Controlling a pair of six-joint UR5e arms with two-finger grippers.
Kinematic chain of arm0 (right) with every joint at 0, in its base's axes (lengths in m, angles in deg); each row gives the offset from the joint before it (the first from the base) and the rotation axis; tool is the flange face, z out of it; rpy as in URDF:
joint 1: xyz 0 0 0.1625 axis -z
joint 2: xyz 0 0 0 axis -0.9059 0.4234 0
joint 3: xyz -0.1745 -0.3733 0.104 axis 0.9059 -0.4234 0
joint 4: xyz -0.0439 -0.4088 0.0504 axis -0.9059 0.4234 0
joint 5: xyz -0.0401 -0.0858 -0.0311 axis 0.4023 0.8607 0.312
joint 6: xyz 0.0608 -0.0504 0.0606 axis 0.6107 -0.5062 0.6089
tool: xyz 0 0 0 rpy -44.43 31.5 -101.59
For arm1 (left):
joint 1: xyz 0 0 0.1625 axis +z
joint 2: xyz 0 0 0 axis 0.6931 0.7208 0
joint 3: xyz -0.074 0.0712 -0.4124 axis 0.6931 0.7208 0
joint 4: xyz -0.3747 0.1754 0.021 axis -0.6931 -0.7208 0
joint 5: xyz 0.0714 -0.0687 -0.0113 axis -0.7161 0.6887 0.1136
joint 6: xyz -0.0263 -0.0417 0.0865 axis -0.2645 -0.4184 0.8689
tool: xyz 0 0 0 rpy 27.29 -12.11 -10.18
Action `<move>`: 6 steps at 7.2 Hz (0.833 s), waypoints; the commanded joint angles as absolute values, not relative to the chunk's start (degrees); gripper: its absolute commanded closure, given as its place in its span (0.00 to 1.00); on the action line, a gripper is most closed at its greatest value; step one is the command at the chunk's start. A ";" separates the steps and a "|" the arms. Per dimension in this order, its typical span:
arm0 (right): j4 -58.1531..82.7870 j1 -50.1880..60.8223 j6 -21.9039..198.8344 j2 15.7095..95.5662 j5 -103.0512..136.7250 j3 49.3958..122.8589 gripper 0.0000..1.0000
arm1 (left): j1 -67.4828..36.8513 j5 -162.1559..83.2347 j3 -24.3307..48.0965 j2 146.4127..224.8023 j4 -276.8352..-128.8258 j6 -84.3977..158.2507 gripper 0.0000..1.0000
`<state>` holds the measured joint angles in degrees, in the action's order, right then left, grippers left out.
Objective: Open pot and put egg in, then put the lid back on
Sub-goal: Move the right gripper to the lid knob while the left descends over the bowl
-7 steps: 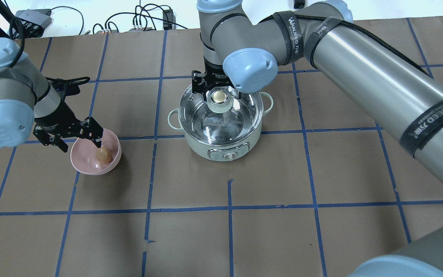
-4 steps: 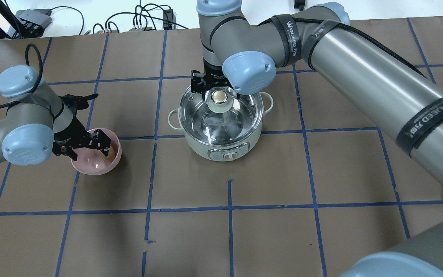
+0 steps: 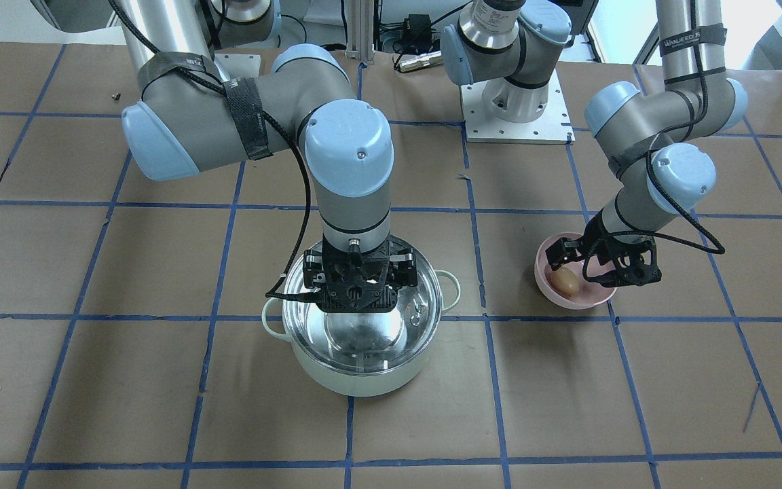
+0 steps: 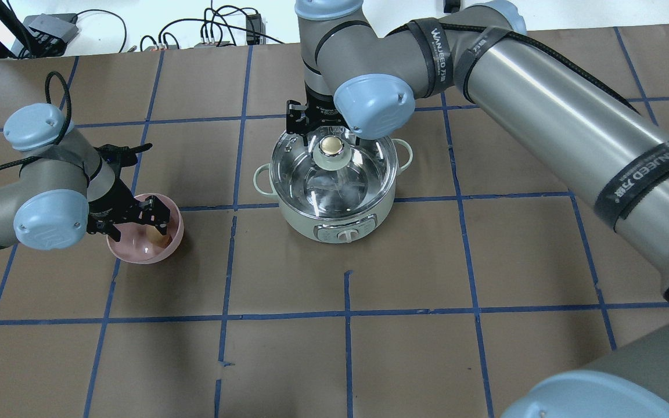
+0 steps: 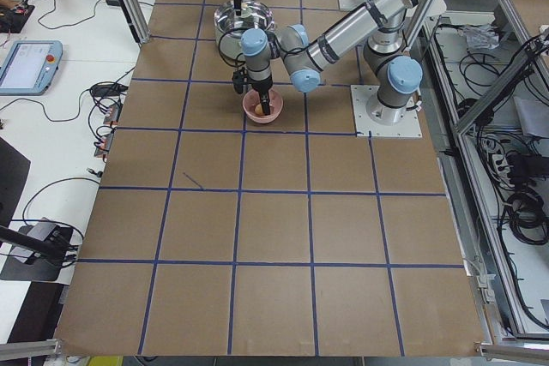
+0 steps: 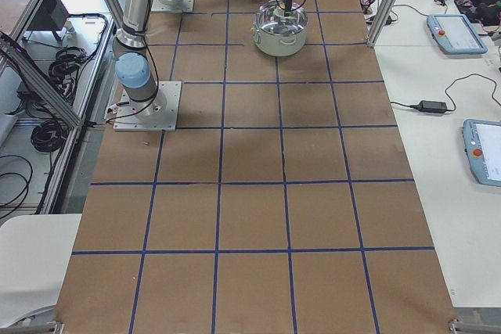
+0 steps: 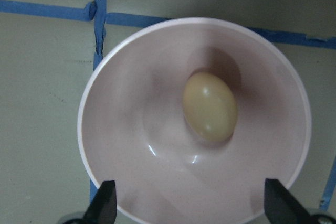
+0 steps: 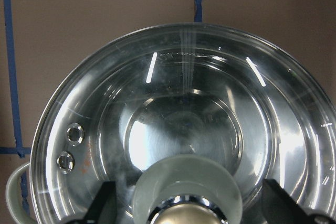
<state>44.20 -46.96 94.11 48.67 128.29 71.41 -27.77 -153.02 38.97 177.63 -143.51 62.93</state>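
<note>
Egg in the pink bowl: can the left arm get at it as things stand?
Probably yes. The left end effector is open right above the pink bowl, and the egg lies uncovered inside it with nothing over it. Only the bowl's wall might crowd the fingers.

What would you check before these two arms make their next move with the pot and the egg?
1. Lid seated on the pot: ok.
2. Right gripper open, one finger each side of the knob: ok.
3. Knob clamped for lifting: not ok, gaps show on both sides.
4. Egg whole, lying in the pink bowl: ok.
5. Left gripper open above the bowl: ok.
6. Pot inside bare, seen through the glass: ok.
</note>
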 commanded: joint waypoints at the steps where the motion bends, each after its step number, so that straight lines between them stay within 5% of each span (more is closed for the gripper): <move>1: 44.12 -47.02 94.20 48.85 127.93 71.71 0.38 | -27.84 -153.01 38.51 178.05 -143.33 62.99 0.01; 2: 43.94 -47.02 94.29 48.76 127.84 71.62 0.61 | -27.84 -152.93 38.51 178.40 -142.55 62.82 0.01; 3: 43.77 -46.94 94.29 48.85 127.84 71.62 0.71 | -27.84 -152.75 38.51 178.58 -140.97 62.82 0.01; 6: 43.41 -46.94 93.41 49.37 127.92 71.36 0.75 | -28.10 -152.66 38.77 178.84 -140.60 63.08 0.02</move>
